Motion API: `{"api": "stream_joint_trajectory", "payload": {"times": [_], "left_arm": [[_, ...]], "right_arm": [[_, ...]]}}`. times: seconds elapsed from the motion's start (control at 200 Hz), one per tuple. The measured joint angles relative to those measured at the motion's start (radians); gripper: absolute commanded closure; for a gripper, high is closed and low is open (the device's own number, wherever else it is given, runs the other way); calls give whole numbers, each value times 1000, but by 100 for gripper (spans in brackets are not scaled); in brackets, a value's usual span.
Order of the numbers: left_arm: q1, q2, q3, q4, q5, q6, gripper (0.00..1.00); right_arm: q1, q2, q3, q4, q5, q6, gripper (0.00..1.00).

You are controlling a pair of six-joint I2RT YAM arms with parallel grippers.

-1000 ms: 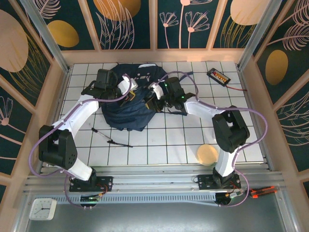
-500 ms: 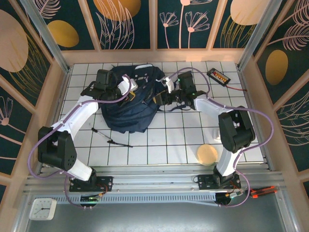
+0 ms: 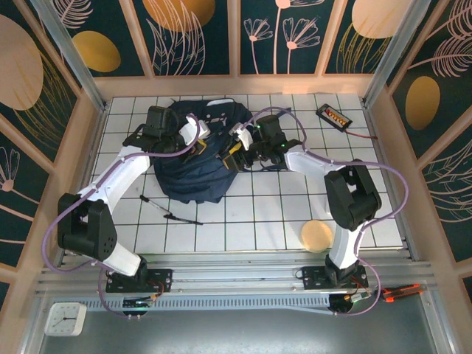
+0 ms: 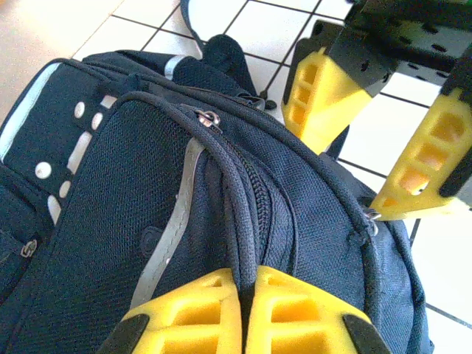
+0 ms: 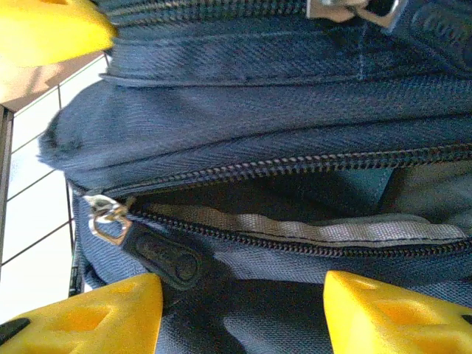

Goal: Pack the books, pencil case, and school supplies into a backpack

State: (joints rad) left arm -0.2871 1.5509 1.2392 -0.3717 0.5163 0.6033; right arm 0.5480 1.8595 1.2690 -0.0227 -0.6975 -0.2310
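Note:
The navy backpack [image 3: 193, 164] lies at the back middle of the tiled table. My left gripper [image 4: 247, 286] is shut on a raised fold of the backpack [image 4: 147, 221] beside a zip seam. From the top view the left gripper [image 3: 198, 147] sits on the bag's upper middle. My right gripper [image 5: 243, 318] is open at the bag's right edge, its fingers either side of a partly open zip pocket, close to the black zip pull [image 5: 161, 256]. The right gripper [image 3: 236, 153] shows from above too. A thin black pen [image 3: 181, 218] lies in front of the bag. Books, pencil case and teal pad are hidden.
A round tan disc [image 3: 317, 235] lies at the front right. A black device with orange buttons [image 3: 333, 115] sits at the back right with its cable. A second thin dark stick [image 3: 150, 200] lies left of the pen. Wooden walls ring the table.
The right gripper pulled away to the right of the bag half a second ago and has come back to its right edge. The left gripper has kept its hold.

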Motion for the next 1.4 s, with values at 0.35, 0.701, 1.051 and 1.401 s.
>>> {"api": "stream_joint_trajectory", "payload": {"times": [0.35,0.701,1.051,1.401], "left_arm": [[1,0,0,1,0,-3,100],[1,0,0,0,0,-3,100],[1,-7,-9,0,-2,-3,100],[1,-27,-27,10,-24,-1,100]], "right_arm": [[21,43,61,0,6,2,48],[42,43,64,0,35,-4,44],[70,43,64,7,72,-22,55],[73,-25,6,40,97,13,81]]}}
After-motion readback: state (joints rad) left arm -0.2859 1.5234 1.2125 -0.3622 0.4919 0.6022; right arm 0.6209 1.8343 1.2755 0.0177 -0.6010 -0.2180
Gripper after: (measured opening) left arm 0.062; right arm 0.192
